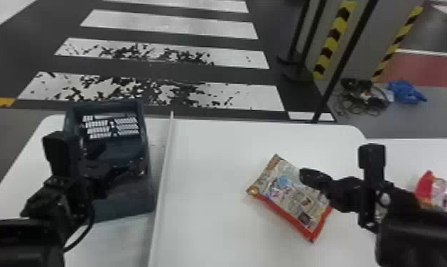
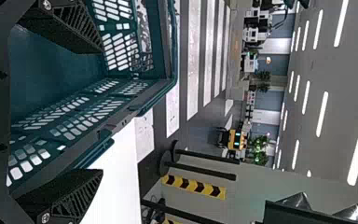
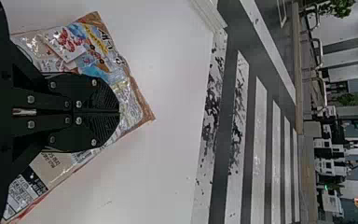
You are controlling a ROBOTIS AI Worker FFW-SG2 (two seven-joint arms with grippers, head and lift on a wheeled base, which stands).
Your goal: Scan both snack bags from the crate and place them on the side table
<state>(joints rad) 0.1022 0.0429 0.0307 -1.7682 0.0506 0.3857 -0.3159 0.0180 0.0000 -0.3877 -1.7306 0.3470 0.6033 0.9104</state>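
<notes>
Right fingers [image 3: 119,112] sat shut, empty, over silver-and-red plastic snack bag [image 3: 129,100]; prob needed opening wide before dipping; left fingers [image 2: 103,112] gaped empty

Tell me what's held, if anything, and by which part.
Nothing is held: the left tool is open; the right tool is shut over a beige and red plastic snack bag.

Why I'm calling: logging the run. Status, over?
Left gripper open at crate. Right gripper shut, over one snack bag. Other bag on side table. No obstruction seen.
</notes>
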